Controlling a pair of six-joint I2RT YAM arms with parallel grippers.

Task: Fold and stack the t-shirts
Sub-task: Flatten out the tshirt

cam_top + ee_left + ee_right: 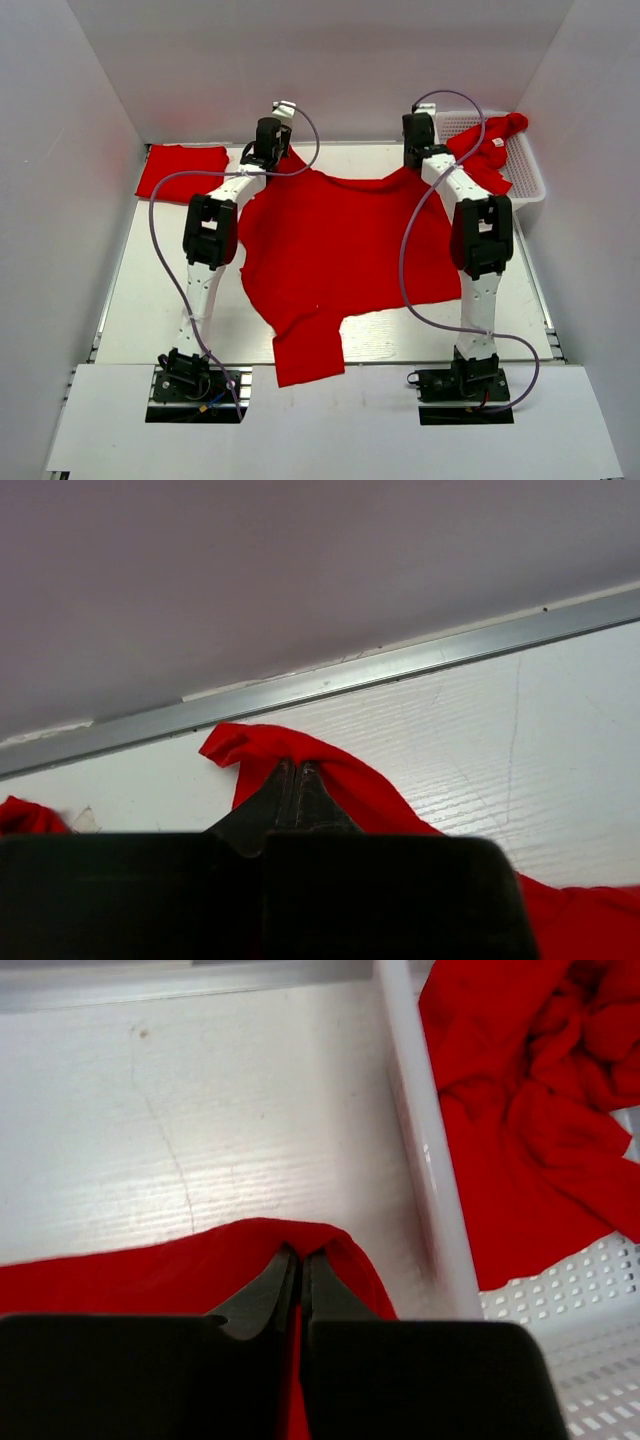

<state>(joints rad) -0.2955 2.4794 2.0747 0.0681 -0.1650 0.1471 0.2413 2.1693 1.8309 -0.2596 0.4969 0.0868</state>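
Item one: my left fingers (297, 780) are clenched on a raised fold of red cloth, the tips pressed together with fabric peaking around them. This fold is the far corner of the spread t-shirt (340, 250) on the side away from the basket (530, 180).

Item two: my right fingers (300, 1265) are likewise clenched on a hump of the same shirt, at its far corner just beside the basket's left wall. Cloth and wall appear apart in the right wrist view.

Item three: the spread t-shirt lies mostly flat on the desk (150, 300), to the left of the basket and between my two arms. One sleeve reaches over the desk's near edge, well apart from the basket.

Item four: a crumpled t-shirt (490, 145) sits in the basket, part of it draped over the far rim.

Item five: a folded t-shirt (180, 170) lies flat on the desk, level with the basket but at the opposite far corner, beyond the left arm and apart from the spread one.
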